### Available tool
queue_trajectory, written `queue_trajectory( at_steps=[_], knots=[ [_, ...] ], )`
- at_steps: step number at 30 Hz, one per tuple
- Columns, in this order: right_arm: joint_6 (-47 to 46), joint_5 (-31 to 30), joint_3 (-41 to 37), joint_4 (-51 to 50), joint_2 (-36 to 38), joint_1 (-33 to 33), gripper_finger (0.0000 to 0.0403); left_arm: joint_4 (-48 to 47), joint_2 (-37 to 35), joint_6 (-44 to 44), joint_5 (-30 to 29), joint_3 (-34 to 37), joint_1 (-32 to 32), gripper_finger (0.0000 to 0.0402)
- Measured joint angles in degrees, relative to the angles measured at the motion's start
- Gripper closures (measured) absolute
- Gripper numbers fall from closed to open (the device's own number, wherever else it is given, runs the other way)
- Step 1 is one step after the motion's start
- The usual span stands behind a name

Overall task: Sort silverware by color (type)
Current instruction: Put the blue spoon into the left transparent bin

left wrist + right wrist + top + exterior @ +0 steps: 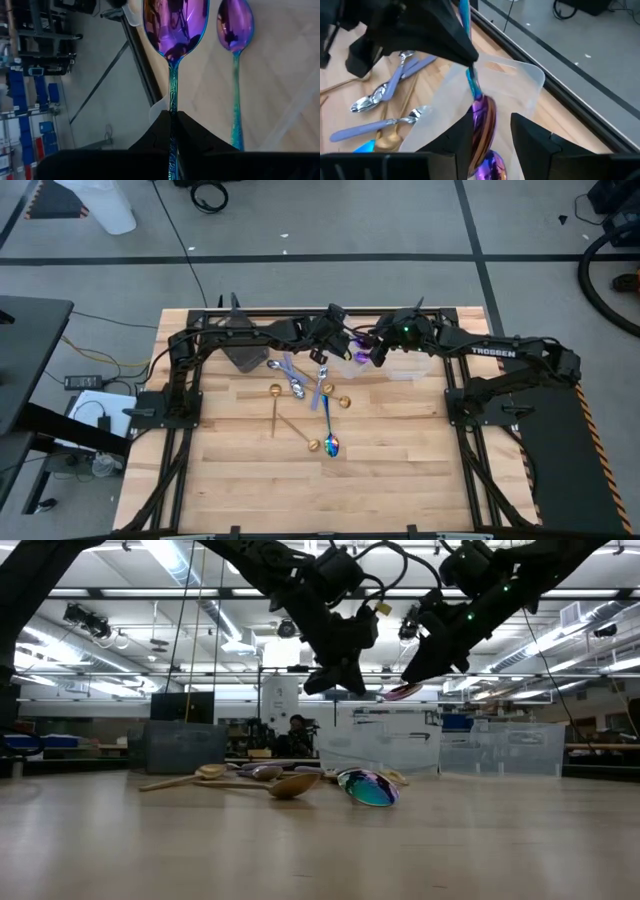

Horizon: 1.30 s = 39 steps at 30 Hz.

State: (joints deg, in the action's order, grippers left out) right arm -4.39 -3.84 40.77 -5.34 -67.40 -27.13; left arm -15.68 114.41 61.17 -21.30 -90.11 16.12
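Observation:
My left gripper (pixel 173 117) is shut on an iridescent purple spoon (pixel 175 25) with a teal handle, held above the clear tub (pixel 520 80) at the table's far side. The spoon's bowl (pixel 483 120) sits between the open fingers of my right gripper (pixel 492 135), close to one finger. A second iridescent spoon (pixel 235 22) lies in the tub below. On the wood in the middle lie gold spoons (pixel 275 395), silver pieces with lavender handles (pixel 290 375) and another iridescent spoon (pixel 330 442). In the high view my left gripper (pixel 340 345) and right gripper (pixel 378 355) meet over the tub. My left gripper pinches the spoon's teal handle (pixel 173 100) between its two fingers, with the handle running along them and the bowl sticking out ahead. It comes slanting down from the table's left. The spoon is lifted clear over the tub. My right gripper stands around the bowl; whether a finger (pixel 462 137) touches it, I cannot tell.
A dark tub (pixel 240 345) stands at the far left of the table. The loose silverware (pixel 368 787) lies in a heap at mid-table, with bare wood (pixel 400 470) toward the near edge. A person (pixel 297 730) sits far back in the room.

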Motion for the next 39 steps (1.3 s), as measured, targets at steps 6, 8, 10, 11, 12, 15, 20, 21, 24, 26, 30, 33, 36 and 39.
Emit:
queue_trajectory(
  at_steps=[6, 8, 10, 11, 12, 15, 20, 21, 24, 26, 30, 33, 36, 39],
  knots=[
    [-2.3, 5.7, -3.7, 7.5, 0.0, -4.0, 0.0261, 2.3, 0.0, 0.1, -1.7, 0.0, 0.1, 0.038],
    [-4.0, 9.0, -4.8, 10.6, 0.0, -5.6, 0.0261, 2.9, 0.0, 0.1, -1.7, 0.0, 0.1, 0.0379],
    [-6.2, 12.1, -6.3, 14.4, 0.0, -7.2, 0.0262, 3.7, 0.0, -0.1, -1.7, 0.0, 0.0, 0.0379],
    [-7.1, 13.5, -7.0, 15.8, 0.0, -8.0, 0.0264, 4.2, 0.0, -0.3, -1.7, 0.0, 0.0, 0.0379],
    [-7.8, 14.6, -7.5, 17.1, 0.0, -8.7, 0.0267, 4.9, 0.0, -0.5, -1.7, 0.0, 0.0, 0.0379],
    [-9.2, 15.5, -8.8, 20.5, 0.0, -10.4, 0.0282, 6.5, 0.0, -0.5, -2.0, 0.0, 0.0, 0.0379],
    [-9.8, 16.7, -10.0, 23.0, 0.0, -11.4, 0.0326, 7.6, 0.0, -0.8, -3.1, 0.0, 0.0, 0.0379],
    [-9.9, 17.0, -10.1, 23.6, 0.0, -11.4, 0.0337, 7.7, 0.0, -1.2, -3.1, 0.0, 0.0, 0.0379],
    [-10.7, 16.7, -10.1, 24.3, 0.0, -11.5, 0.0372, 8.2, 0.0, -2.0, -3.5, 0.1, 0.1, 0.0379],
    [-10.6, 15.9, -10.2, 24.1, -0.1, -11.5, 0.0389, 8.2, 0.0, -2.0, -3.5, 0.1, 0.0, 0.0379],
    [-10.5, 15.2, -10.2, 24.2, -0.1, -11.5, 0.0388, 8.4, 0.0, -2.0, -3.3, 0.1, 0.1, 0.0375],
    [-10.9, 15.3, -10.2, 24.2, -0.1, -11.5, 0.0387, 8.3, 0.0, -2.1, -3.0, 0.1, -0.1, 0.0358],
    [-11.5, 17.0, -10.1, 25.1, 0.1, -11.2, 0.0389, 8.7, 0.0, -3.0, -1.1, 0.1, -0.5, 0.0322],
    [-12.1, 17.9, -10.1, 24.7, 0.0, -11.3, 0.0389, 8.9, 0.0, -4.3, -0.9, 0.1, -0.8, 0.0281]
  ],
)
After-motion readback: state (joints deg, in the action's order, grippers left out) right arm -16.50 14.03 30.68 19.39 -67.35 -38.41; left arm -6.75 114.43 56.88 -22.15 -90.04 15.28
